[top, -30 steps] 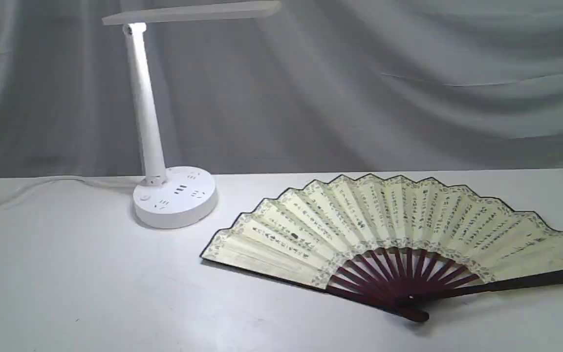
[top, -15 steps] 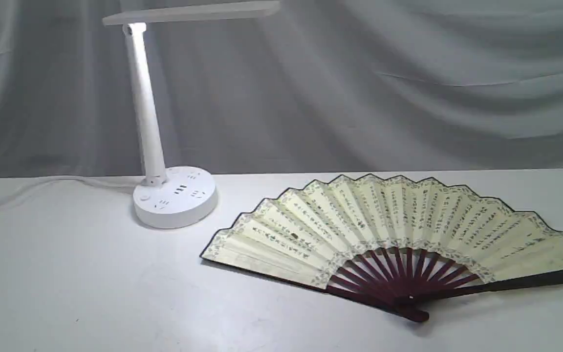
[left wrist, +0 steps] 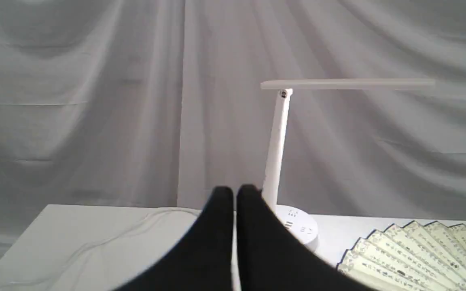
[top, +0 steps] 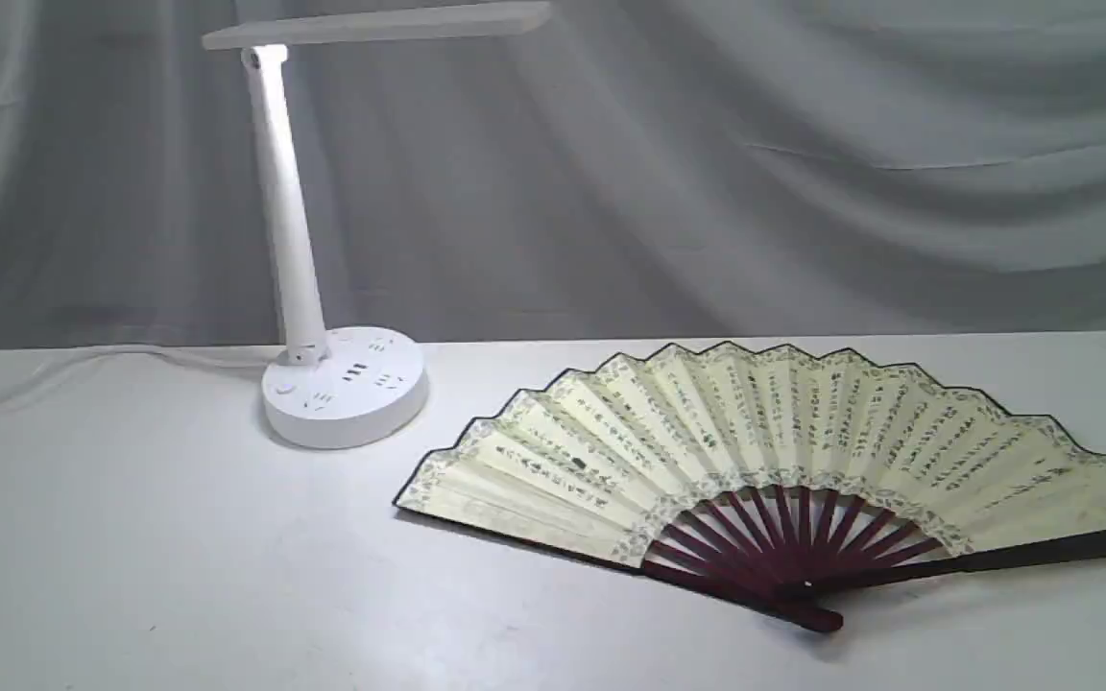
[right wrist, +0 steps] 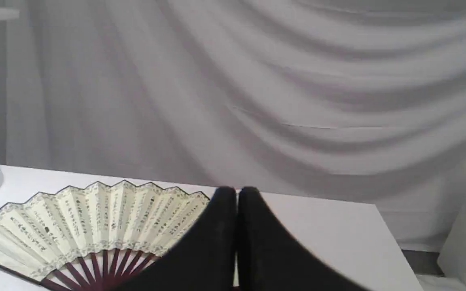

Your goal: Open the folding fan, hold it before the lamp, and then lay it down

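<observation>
The folding fan [top: 774, 451] lies spread wide on the white table, cream pleated leaf with black script, maroon ribs meeting near the front; it also shows as the fan [left wrist: 419, 254] and the fan [right wrist: 91, 218]. The lamp [top: 289, 221] stands at the back left, white, with its round socket base [top: 344, 387] and flat bar head [top: 380, 24]; the lamp [left wrist: 277, 153] is seen too. My left gripper [left wrist: 235, 192] is shut and empty, raised in front of the lamp base. My right gripper [right wrist: 237, 192] is shut and empty, lifted off the fan's right side. Neither gripper appears in the exterior view.
A white cord [top: 83, 369] runs from the lamp base to the left across the table [top: 179, 566]. A grey draped curtain [top: 707, 173] hangs behind. The table's right edge [right wrist: 395, 238] shows in the right wrist view.
</observation>
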You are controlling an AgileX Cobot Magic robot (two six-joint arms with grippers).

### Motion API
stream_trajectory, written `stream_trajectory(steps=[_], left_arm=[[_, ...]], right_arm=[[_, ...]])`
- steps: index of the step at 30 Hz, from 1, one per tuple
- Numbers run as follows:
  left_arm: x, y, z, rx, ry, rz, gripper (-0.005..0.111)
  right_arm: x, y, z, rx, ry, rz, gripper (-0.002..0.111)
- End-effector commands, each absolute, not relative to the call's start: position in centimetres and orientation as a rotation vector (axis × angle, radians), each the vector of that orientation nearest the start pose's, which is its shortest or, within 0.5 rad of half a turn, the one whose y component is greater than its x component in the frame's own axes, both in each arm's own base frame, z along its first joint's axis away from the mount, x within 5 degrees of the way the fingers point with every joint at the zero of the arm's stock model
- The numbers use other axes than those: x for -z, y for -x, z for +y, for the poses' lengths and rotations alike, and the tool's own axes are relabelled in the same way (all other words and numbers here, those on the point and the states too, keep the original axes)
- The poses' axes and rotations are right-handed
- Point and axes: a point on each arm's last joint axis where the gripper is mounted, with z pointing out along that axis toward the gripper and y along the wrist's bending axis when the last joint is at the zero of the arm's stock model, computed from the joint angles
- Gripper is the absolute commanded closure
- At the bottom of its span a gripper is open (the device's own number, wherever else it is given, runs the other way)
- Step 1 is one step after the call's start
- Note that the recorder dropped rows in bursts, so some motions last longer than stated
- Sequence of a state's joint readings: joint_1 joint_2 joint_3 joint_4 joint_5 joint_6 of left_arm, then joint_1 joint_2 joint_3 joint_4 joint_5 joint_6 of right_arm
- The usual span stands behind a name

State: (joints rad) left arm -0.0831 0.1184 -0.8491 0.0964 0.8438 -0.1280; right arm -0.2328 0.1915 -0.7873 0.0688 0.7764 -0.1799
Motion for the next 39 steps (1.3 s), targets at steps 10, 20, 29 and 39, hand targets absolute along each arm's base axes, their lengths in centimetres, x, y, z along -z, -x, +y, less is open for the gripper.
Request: stream_trajectory(steps=[10, 20, 29, 39], left_arm=[[-38.3, 5.9, 1.1, 0.062, 0.046, 1.491, 0.107], [-38.0, 5.9, 1.2, 0.058, 0.046, 1.518, 0.107], [-37.7, 5.2, 1.0, 0.073, 0.043, 1.505, 0.107], [-33.0, 0.7, 0.6, 0.06, 0.027, 1.614, 0.107]], right_arm=[[-38.0, 1.8, 1.0, 0.218, -0.042, 1.586, 0.108], [-38.0, 1.9, 0.8, 0.188, 0.014, 1.587, 0.108], [-37.9, 1.9, 0.7, 0.187, 0.015, 1.597, 0.108], [-34.2, -1.1, 0.3, 0.149, -0.008, 1.655, 0.108]])
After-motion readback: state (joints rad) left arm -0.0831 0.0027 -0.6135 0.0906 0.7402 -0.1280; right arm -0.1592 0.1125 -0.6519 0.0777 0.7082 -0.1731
